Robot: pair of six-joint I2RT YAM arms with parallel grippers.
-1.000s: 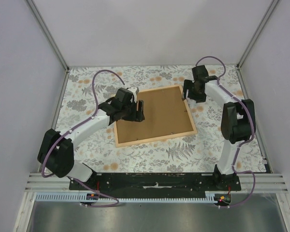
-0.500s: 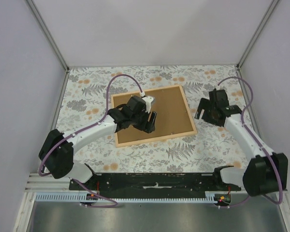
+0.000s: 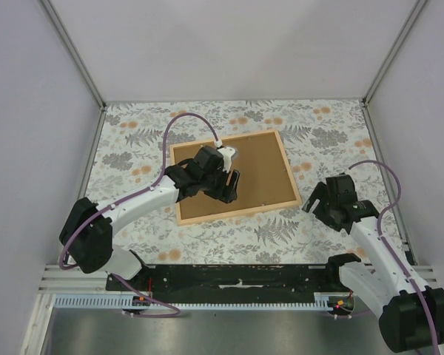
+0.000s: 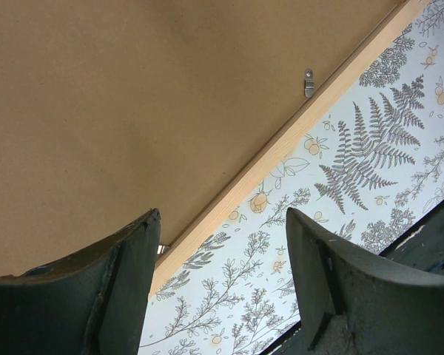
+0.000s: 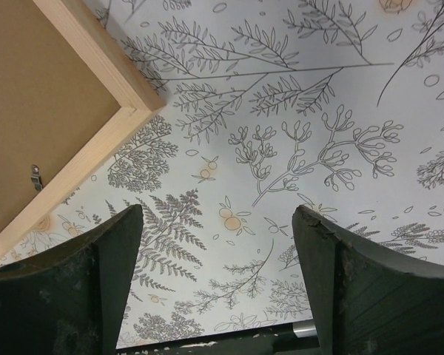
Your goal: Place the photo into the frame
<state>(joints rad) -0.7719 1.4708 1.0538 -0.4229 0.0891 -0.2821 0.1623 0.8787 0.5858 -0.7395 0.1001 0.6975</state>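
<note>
The frame (image 3: 244, 211) of light wood lies flat mid-table with the brown backing board (image 3: 260, 164) filling it. The photo is hidden. My left gripper (image 3: 229, 186) hovers open over the board near the frame's front rail; in the left wrist view its fingers (image 4: 96, 296) straddle that rail (image 4: 281, 148) with nothing between them. My right gripper (image 3: 316, 201) is open over the bare cloth, just right of the frame's near right corner (image 5: 126, 103), apart from it. It holds nothing.
A floral tablecloth (image 3: 340, 133) covers the table. Small metal clips (image 4: 308, 81) sit on the frame's inner edge, one also in the right wrist view as a clip (image 5: 35, 177). Grey walls enclose the left, back and right; the arms' base rail (image 3: 237, 277) runs along the front.
The right arm swung from the frame's far right corner back to the near right, off the frame. The left gripper moved a little right and toward the front over the board, then held still.
</note>
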